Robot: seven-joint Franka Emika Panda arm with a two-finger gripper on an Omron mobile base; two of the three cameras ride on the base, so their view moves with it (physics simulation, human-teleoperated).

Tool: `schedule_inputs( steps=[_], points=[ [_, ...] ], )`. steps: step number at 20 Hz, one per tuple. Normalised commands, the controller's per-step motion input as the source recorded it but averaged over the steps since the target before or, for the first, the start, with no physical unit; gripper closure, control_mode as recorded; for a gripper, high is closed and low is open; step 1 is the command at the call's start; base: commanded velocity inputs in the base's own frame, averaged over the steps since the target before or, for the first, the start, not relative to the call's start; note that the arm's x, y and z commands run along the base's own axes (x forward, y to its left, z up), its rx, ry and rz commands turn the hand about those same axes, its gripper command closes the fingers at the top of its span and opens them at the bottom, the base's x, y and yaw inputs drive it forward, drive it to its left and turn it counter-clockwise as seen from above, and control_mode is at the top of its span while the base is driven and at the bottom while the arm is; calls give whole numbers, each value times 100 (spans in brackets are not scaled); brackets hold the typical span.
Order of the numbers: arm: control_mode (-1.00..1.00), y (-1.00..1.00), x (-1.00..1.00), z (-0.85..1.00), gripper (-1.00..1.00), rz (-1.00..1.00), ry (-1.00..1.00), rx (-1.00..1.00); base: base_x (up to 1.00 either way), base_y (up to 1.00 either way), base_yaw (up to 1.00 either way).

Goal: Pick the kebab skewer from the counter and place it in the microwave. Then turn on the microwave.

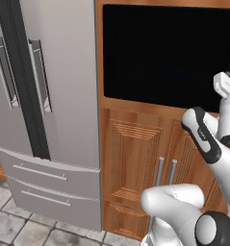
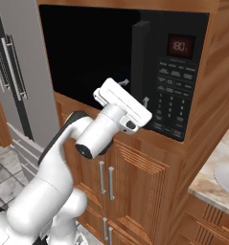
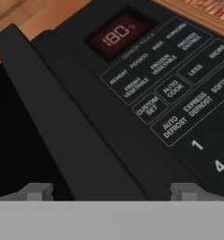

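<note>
A: Nearest item first: gripper (image 3: 111, 192), both light grey tips showing at the foot of the hand view, spread wide and pinching nothing. We are hovering it just in front of the microwave's handle (image 3: 71, 136).

B: Largest item next. We are logging the microwave (image 2: 97, 52): black built-in box, dark glass door looking closed, set in a wooden cabinet (image 2: 135, 177).

A: Grey double-door fridge (image 1: 44, 96) standing just beside it. Then the button panel (image 3: 179, 103), with the red display (image 3: 114, 35) lit above it.

B: Counter (image 2: 216, 184): pale stone slab, a corner showing at the lower right.

A: Smallest item, the kebab skewer: we are finding it nowhere in these views, so its position cannot be entered.

B: Handling note, our judgement: a skewer like that should be light, with a stiff thin stick and soft chunks that could slip. We are recommending a grip across the middle, fingers closing on the chunks rather than the bare stick.
</note>
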Motion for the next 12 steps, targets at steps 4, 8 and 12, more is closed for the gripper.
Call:
schedule_inputs(
  steps=[4, 8, 12],
  points=[
    [-100, -22, 0, 0, -100, 1, 0, 0, 0, 0, 0],
    [-100, 0, 0, 0, -100, 0, 0, 0, 0, 0, 0],
    [-100, 9, 0, 0, -100, 0, 0, 0, 0, 0, 0]
  ],
)
